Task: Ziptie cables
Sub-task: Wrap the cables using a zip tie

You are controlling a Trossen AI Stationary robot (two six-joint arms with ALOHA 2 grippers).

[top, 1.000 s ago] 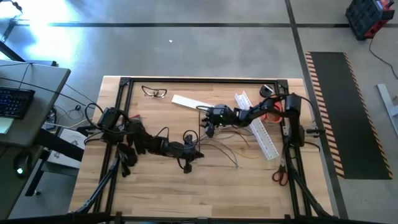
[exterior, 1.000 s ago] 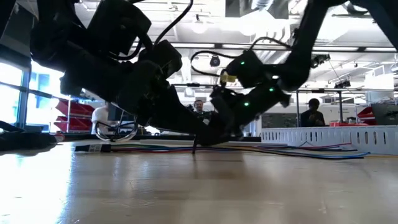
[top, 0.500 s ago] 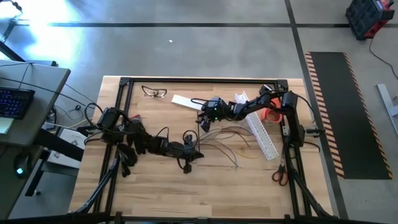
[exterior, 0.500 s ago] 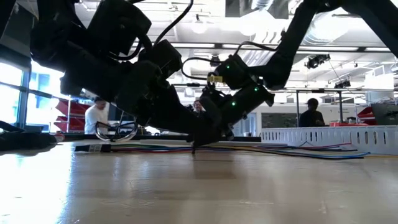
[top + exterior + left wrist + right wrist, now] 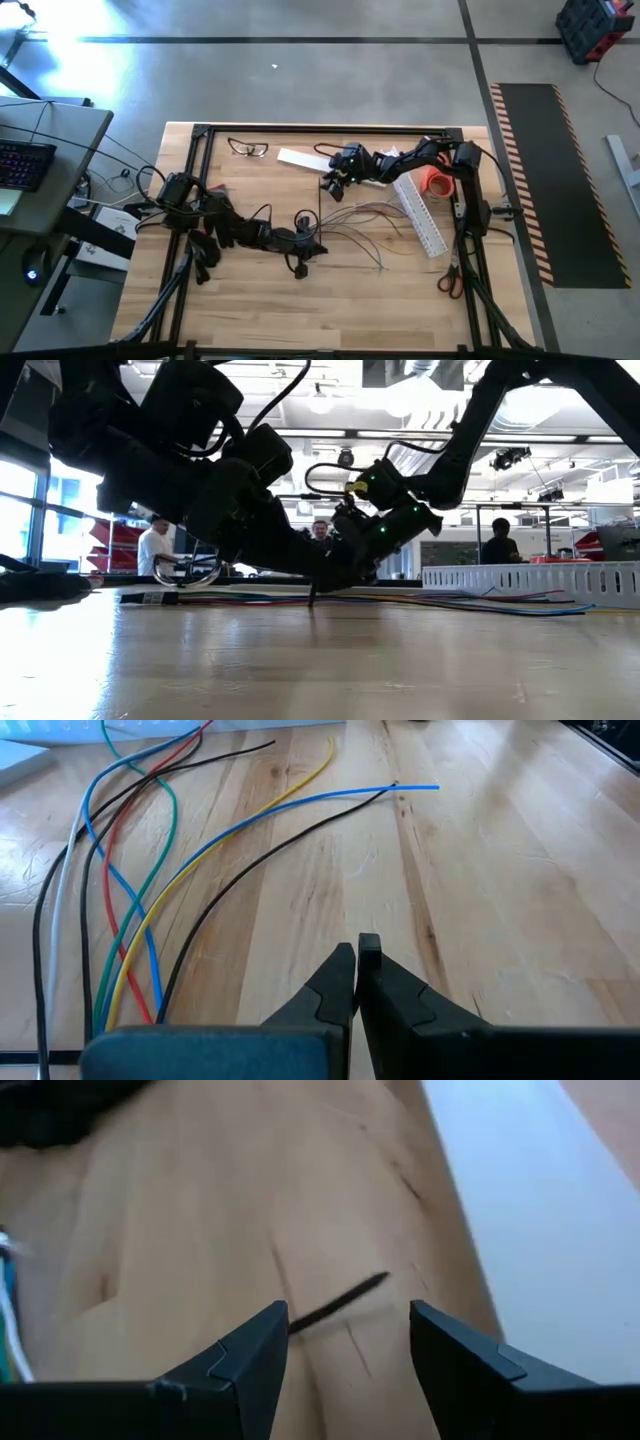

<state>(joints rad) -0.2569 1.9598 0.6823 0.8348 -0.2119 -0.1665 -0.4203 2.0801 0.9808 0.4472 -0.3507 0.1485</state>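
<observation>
The cables (image 5: 365,225) are thin coloured and black wires lying on the table, gathered near my left gripper and fanning toward the right edge; the left wrist view shows them (image 5: 150,890). The ziptie (image 5: 320,205) is a thin dark strip lying flat, running from near to far. My left gripper (image 5: 308,246) is shut, low at the gathered end of the wires, with nothing visible between its fingertips (image 5: 357,948). My right gripper (image 5: 333,182) is open over the ziptie's far end (image 5: 340,1302), one finger on either side and apart from it. My left gripper's shut fingertips (image 5: 312,592) slant down to the table top beside the gathered wires. I cannot tell whether they touch the wires or the ziptie's near end.
A white slotted channel (image 5: 420,215) lies to the right of the wires, an orange roll (image 5: 435,182) beside it. A flat white strip (image 5: 300,160) and clear safety glasses (image 5: 248,148) lie near the far edge. Red-handled scissors (image 5: 450,278) lie at the right. A black frame (image 5: 200,135) borders the table.
My right gripper has moved from over the wires toward the table's far edge, along the ziptie to its far end, staying open. The left gripper, the wires and the ziptie have kept still.
</observation>
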